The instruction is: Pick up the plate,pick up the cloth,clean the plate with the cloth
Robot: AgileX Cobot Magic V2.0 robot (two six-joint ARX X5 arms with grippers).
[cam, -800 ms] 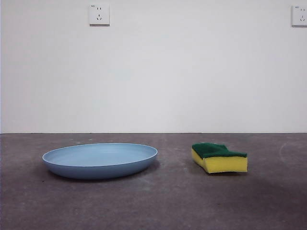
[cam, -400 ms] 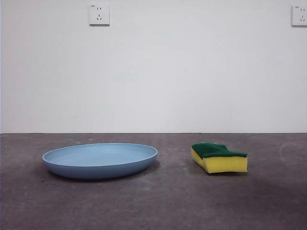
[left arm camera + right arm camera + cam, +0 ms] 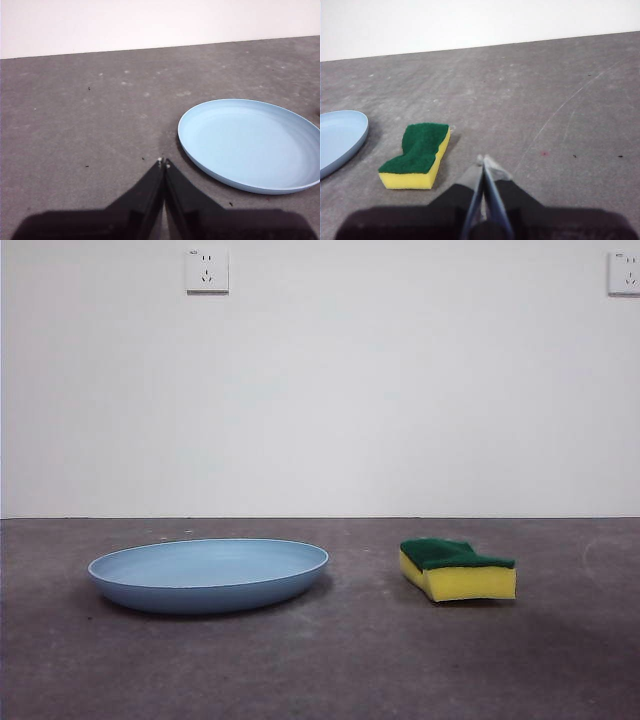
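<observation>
Nothing moved: round light-blue plate (image 3: 208, 575) beside green-topped yellow cloth (image 3: 458, 570).

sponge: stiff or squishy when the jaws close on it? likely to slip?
The sponge looks like soft yellow foam under a green scouring layer, so it probably compresses when gripped. It lies flat on the table, unlikely to roll. Its rough top and wavy sides suggest little slipping.

No visible change: plate (image 3: 208, 575), sponge (image 3: 458, 569) unmoved across front-view frames.
</observation>
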